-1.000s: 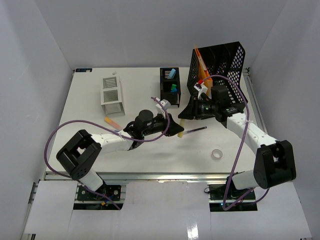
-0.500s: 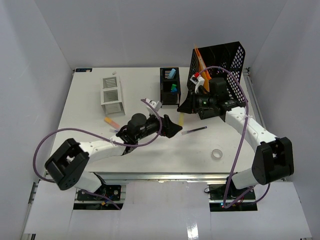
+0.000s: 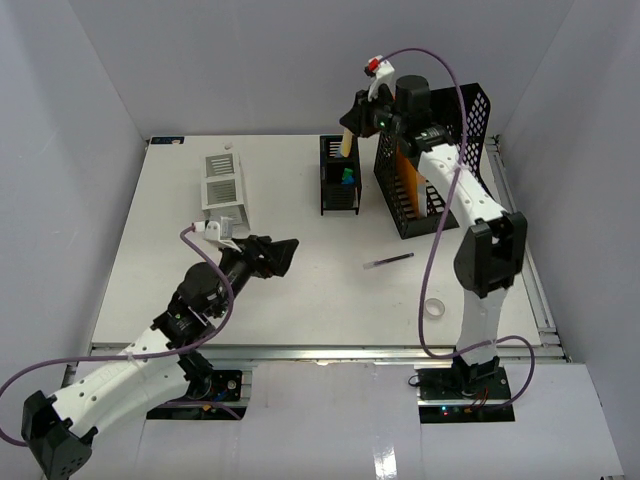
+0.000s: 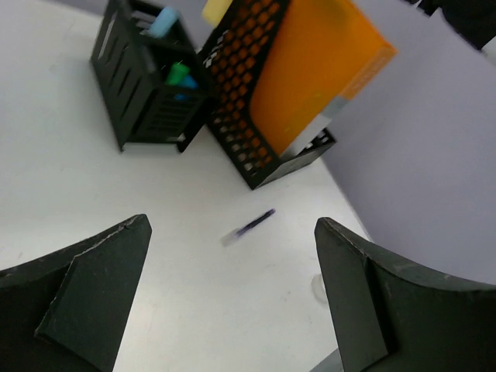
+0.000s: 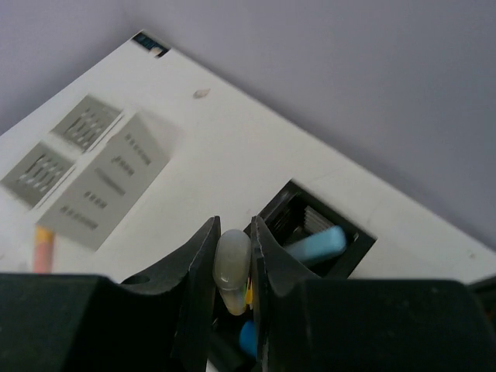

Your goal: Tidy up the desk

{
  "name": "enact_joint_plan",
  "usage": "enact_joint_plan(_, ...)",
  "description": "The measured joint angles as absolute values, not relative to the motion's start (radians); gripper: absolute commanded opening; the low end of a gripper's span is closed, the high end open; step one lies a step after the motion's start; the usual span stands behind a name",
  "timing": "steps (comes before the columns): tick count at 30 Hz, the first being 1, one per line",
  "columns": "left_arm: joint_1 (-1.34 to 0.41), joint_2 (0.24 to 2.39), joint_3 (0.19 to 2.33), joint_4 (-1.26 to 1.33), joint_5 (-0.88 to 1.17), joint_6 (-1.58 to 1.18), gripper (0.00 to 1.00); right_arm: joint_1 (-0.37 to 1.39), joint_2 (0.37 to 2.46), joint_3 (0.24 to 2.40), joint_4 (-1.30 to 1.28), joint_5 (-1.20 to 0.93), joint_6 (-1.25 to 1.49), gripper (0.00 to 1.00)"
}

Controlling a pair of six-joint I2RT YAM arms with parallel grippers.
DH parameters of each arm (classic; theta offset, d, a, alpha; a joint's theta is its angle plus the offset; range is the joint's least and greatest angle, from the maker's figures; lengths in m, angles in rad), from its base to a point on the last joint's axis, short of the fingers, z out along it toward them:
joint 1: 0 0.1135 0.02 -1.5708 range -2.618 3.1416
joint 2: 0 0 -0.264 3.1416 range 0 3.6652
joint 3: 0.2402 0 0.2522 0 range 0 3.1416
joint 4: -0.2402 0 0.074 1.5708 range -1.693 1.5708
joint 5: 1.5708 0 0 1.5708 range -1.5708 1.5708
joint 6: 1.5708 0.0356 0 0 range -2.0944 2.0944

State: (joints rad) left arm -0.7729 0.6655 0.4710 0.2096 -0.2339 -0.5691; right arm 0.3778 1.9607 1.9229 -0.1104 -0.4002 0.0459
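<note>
Desk [image 3: 300, 300] lies under both arms. Right gripper [image 5: 232, 229] has risen to just above the caddy [image 3: 340, 188], clamped on a pale stick [image 5: 232, 271]; a drop-in looks next. Left gripper [image 3: 280, 254] has backed off near-left of the caddy, jaws wide, empty. Bare desk there. Rack [image 3: 440, 150] crowds the caddy's right; pen [image 3: 389, 261] lies near-right.
</note>
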Motion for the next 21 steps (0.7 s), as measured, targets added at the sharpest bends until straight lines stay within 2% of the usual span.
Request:
enact_joint_plan(3, -0.769, 0.622, 0.442, 0.092, -0.284, -0.630, 0.98, 0.385, 2.109, 2.059, -0.058, -0.326, 0.020, 0.08)
enact_joint_plan(8, -0.768, 0.550, 0.380, -0.057, -0.338, -0.722, 0.98, 0.404, 2.228, 2.090, 0.014, -0.245, -0.013, 0.08)
enact_joint_plan(21, -0.768, 0.494, 0.346, -0.145, -0.432, -0.826, 0.98, 0.431, 2.286, 2.126, 0.171, -0.204, -0.020, 0.08)
